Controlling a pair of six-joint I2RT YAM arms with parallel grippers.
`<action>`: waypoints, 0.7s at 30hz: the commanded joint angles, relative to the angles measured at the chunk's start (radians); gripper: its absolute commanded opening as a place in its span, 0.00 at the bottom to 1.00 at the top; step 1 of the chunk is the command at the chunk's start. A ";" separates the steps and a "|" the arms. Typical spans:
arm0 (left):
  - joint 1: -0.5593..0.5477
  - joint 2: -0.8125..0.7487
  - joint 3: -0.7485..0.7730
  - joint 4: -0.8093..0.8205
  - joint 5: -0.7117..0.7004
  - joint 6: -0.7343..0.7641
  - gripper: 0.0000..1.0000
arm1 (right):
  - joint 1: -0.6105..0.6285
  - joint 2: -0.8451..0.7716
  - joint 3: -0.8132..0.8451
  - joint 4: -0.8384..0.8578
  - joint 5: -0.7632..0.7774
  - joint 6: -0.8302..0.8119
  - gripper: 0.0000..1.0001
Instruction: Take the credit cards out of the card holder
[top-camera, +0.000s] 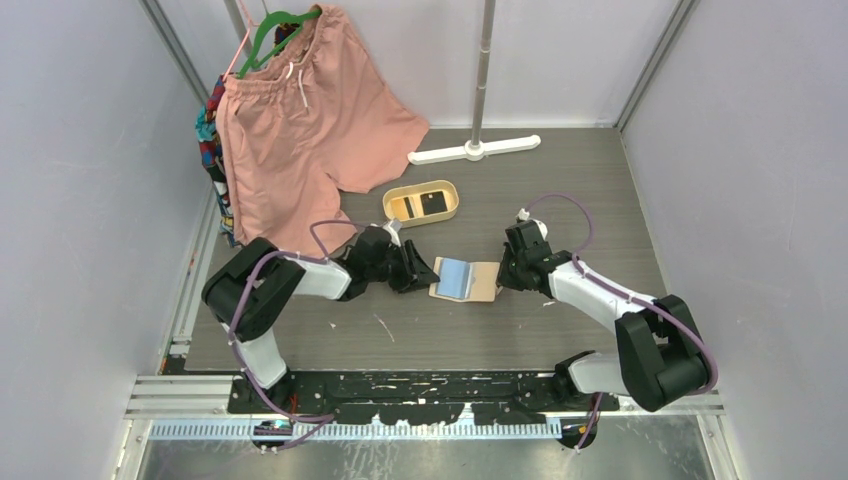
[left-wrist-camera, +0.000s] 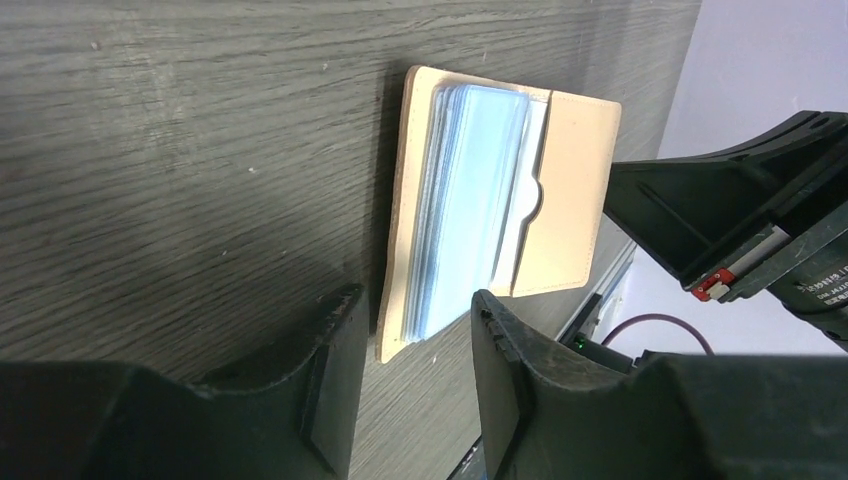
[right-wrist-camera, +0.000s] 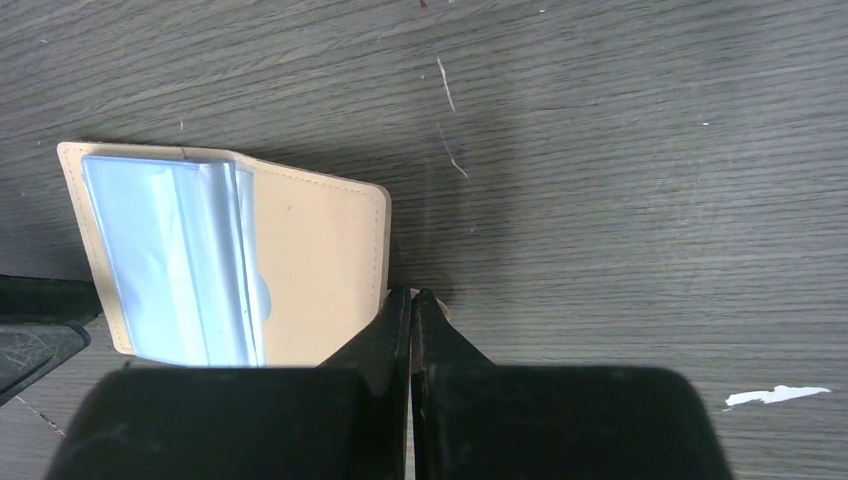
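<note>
The beige card holder lies open on the table between my two grippers. A stack of pale blue sleeves or cards sits on its left half; I cannot tell them apart. My left gripper is open, its fingers either side of the holder's near corner and not touching it. My right gripper is shut, its tips against the holder's right edge, where a small beige tab peeks out. A black card and an orange-and-cream one with a black stripe lie in the oval tan tray.
Pink shorts hang on a green hanger at the back left. A white stand foot with a grey pole is at the back centre. The right gripper's body shows just beyond the holder in the left wrist view.
</note>
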 joint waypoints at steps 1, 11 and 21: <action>-0.027 -0.001 0.033 -0.068 -0.047 0.040 0.44 | -0.001 0.004 0.028 0.034 -0.006 0.003 0.01; -0.036 0.062 -0.020 0.137 -0.015 -0.075 0.44 | -0.001 0.005 0.028 0.035 -0.007 0.004 0.01; -0.024 0.110 -0.095 0.417 -0.006 -0.196 0.27 | -0.001 0.005 0.018 0.041 -0.009 0.003 0.01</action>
